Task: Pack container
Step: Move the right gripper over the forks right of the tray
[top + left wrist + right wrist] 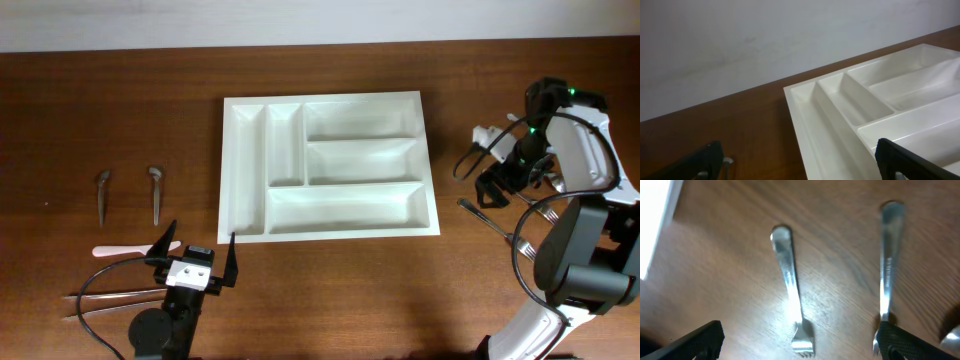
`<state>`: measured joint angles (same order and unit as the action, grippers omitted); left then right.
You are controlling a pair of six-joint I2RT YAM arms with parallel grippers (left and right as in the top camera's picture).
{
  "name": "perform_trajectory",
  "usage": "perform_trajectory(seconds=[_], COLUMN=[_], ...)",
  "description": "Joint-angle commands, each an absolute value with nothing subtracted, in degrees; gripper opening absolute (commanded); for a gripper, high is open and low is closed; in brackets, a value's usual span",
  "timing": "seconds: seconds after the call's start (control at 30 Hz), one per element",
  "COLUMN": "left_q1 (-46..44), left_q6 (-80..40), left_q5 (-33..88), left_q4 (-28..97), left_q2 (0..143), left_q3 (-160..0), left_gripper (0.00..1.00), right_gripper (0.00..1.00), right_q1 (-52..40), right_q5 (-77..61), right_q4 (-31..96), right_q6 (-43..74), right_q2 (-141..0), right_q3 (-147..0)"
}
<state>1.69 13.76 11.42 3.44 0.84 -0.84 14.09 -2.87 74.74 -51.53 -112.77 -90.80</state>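
Left gripper is spread wide, just off the front-left corner of the white cutlery tray, which sits mid-table. Right gripper, jaws apart too, hangs over a fork right of the tray, a second fork beside it.

A metal spoon and a second spoon lie side by side but apart on the brown wooden surface. Nearer the front edge a pink utensil lies crosswise, with thin pale sticks in front of it. Elsewhere, one fork and another fork lie parallel and apart. A pale wall stands behind.
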Motion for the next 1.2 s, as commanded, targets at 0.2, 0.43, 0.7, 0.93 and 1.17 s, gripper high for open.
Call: perform_trajectory(seconds=[0.2, 0.43, 0.7, 0.93, 1.17], left_q1=[2.0, 2.0, 2.0, 2.0, 2.0], left_q6=[14.3, 14.3, 14.3, 14.3, 14.3], left_q5=[12.3, 12.3, 12.3, 12.2, 12.2], left_q4=[3.4, 3.4, 3.4, 3.4, 3.4], left_q2=[0.6, 0.6, 0.6, 0.6, 0.6], left_q3=[-0.5, -0.5, -0.5, -0.5, -0.5], left_gripper=[0.99, 0.99, 0.99, 0.99, 0.99], right_gripper=[0.99, 0.99, 0.99, 0.99, 0.99], right_q1=[13.9, 13.9, 13.9, 14.0, 13.9], right_q5=[-6.9, -10.5, -14.0, -14.0, -19.6], right_q4=[74.8, 75.0, 78.3, 77.7, 73.5], right_q6=[-55.8, -50.3, -42.2, -4.3, 44.2], right_q2=[-112.6, -112.6, -112.6, -112.6, -112.6], right_q3=[-90.2, -90.2, -90.0, -90.0, -90.0])
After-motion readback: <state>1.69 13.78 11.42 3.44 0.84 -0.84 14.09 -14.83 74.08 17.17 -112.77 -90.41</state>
